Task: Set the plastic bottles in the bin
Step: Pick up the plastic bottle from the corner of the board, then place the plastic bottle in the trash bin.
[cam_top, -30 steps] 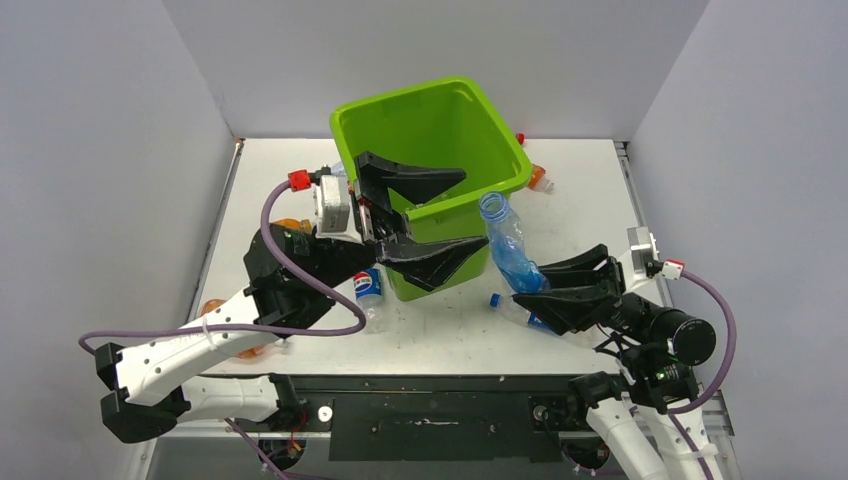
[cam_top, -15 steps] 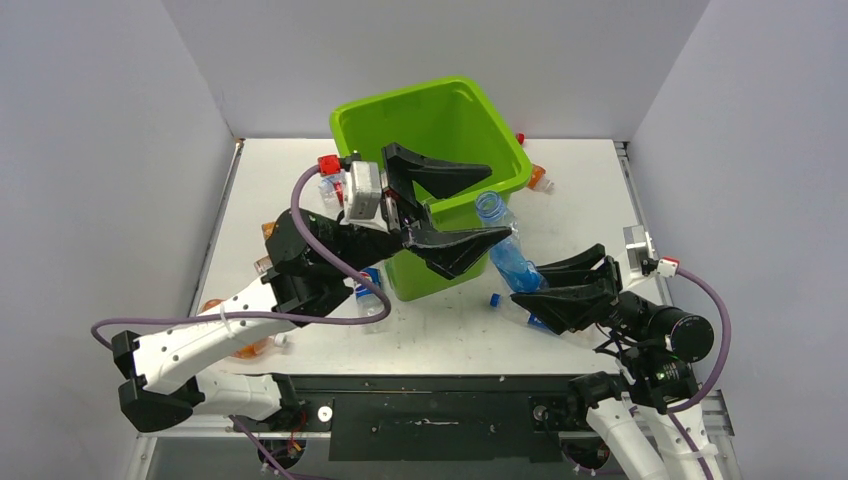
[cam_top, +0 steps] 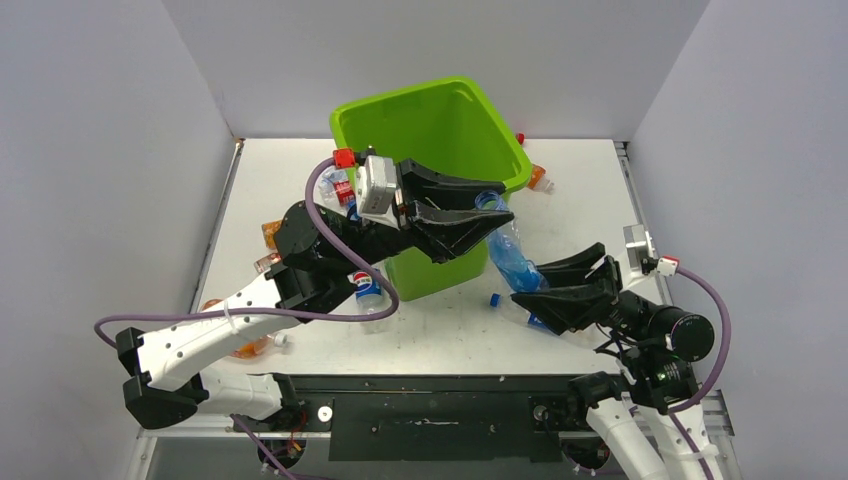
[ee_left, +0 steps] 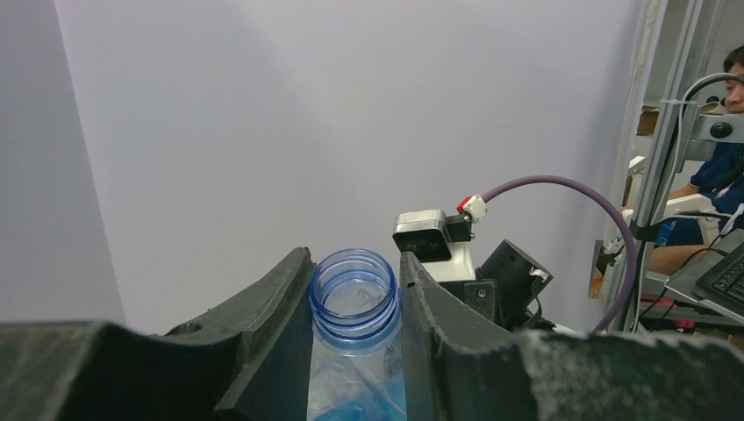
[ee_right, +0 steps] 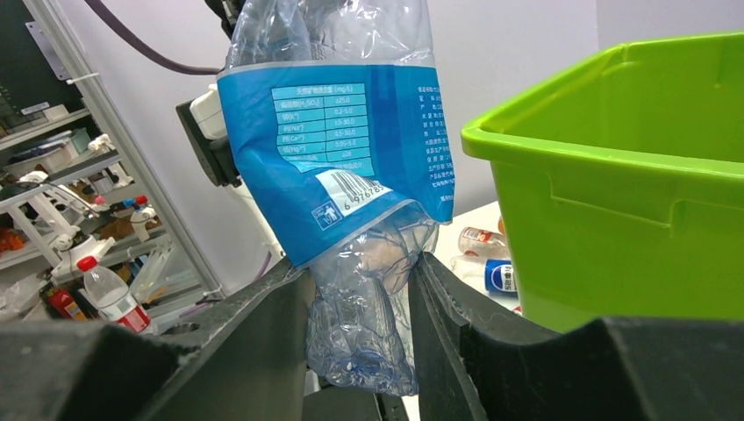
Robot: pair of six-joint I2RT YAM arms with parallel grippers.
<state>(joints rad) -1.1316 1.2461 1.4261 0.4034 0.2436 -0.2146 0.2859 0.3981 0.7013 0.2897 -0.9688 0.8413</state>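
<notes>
One clear plastic bottle [cam_top: 507, 252] with a blue label stands tilted in the air just right of the lime-green bin [cam_top: 400, 96]. My right gripper [cam_top: 528, 282] is shut on its crumpled base [ee_right: 373, 298], the label [ee_right: 338, 149] rising above the fingers. My left gripper [cam_top: 497, 214] reaches over the bin's front corner and is shut on the open neck [ee_left: 354, 326]; both black fingers [ee_left: 281, 316] press its threaded rim. The bin's side wall [ee_right: 632, 175] fills the right of the right wrist view.
A Pepsi bottle [cam_top: 368, 290] lies at the bin's front left and another bottle [cam_top: 510, 310] under my right gripper. Orange bottles [cam_top: 240, 345] lie under the left arm. A red-labelled bottle [cam_top: 335, 186] is left of the bin, an orange one [cam_top: 540, 180] to its right.
My left gripper swung right across the bin's front, reached the bottle's neck and shut on it. The right gripper held the bottle's base without moving.
</notes>
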